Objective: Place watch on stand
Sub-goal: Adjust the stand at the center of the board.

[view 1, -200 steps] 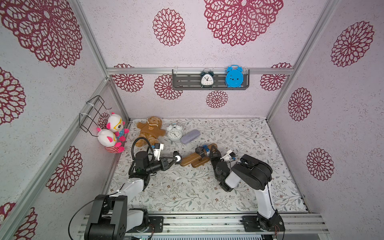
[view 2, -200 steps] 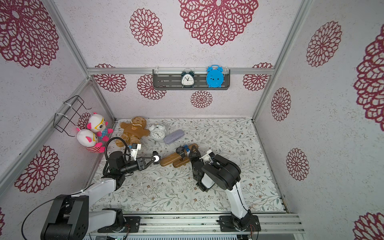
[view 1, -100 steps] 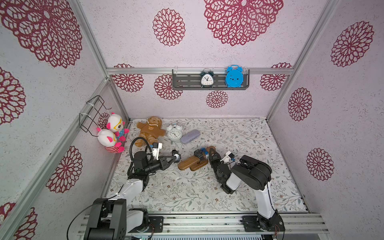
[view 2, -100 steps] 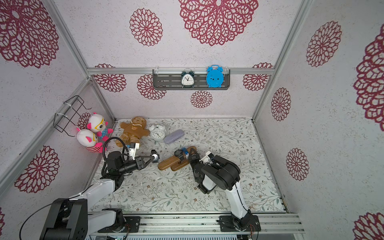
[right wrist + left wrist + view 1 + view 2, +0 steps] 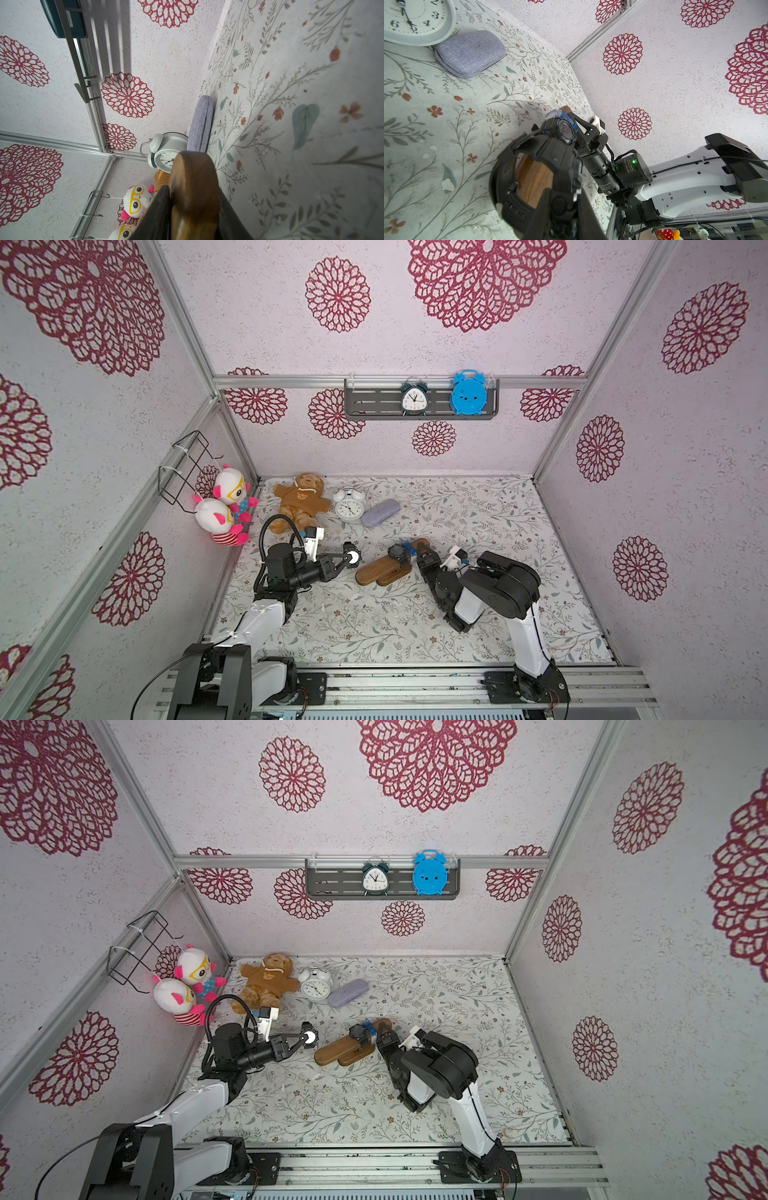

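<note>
In both top views the left gripper (image 5: 348, 561) had its fingers closed on the watch (image 5: 353, 558), a black-strapped piece with a pale round face. It was held right by the near-left end of the stand (image 5: 376, 571). From above I could not tell whether the strap had begun to pass over that end. The stand's bar ran from near left to far right. A second black watch (image 5: 397, 552) and a blue watch (image 5: 409, 547) sat around the bar toward its far-right end, where the right gripper (image 5: 424, 555) met the wood.

The left wrist view showed the watch (image 5: 510, 199) with its strap buckled into a loop, and the stand's rounded end (image 5: 533, 180) showed through the loop. I judged the watch light, with a rigid case and a rubbery, springy strap. Holding it at the case or just beside it would keep the loop open. Pinching mid-strap would flatten it. The strap would probably drag on wood, so the stand wanted bracing.

In the right wrist view the right gripper's fingers (image 5: 160, 209) stood either side of the stand's end (image 5: 195, 182). Whether they pressed on it or sat slack could not be told.
</note>
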You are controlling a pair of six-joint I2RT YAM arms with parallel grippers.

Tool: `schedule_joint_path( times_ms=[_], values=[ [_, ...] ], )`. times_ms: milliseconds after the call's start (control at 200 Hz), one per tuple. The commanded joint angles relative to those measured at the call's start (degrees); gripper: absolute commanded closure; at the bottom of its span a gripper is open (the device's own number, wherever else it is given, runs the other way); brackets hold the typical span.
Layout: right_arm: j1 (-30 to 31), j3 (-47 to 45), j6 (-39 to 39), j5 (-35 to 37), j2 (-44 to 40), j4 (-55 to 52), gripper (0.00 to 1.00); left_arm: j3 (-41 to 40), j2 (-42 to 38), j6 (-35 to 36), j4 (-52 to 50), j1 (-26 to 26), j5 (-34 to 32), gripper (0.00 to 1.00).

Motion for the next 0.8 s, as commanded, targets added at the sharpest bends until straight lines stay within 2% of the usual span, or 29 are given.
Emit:
schedule_joint_path(
  times_ms=[0,200,365,545,710,795],
  values=[
    [0.3,-0.6,-2.8,-0.3,-0.3,1.2,0.66,-0.3,-3.1,-0.6,-2.9,0.1,0.6,0.87],
    [0.3,0.5,-3.0,2.4,0.0,1.2,0.71,-2.3,-13.3,-0.6,-12.1,-1.6,-2.1,0.87],
    [0.3,3.4,-2.3,3.3,1.3,1.2,0.76,-3.5,-19.9,-1.1,-17.2,-5.7,-8.6,0.86],
    [0.5,5.1,-2.6,3.1,2.3,1.2,0.82,-6.7,-22.3,-5.1,-14.4,-5.7,-12.1,0.86],
    [0.5,7.8,-1.3,3.2,4.1,1.3,1.0,-9.2,-21.1,-9.2,-8.5,-5.7,-13.8,0.86],
    [0.5,10.4,-0.4,2.8,5.4,1.3,1.0,-10.3,-20.0,-11.6,-4.7,-5.8,-14.0,0.86]
  ],
)
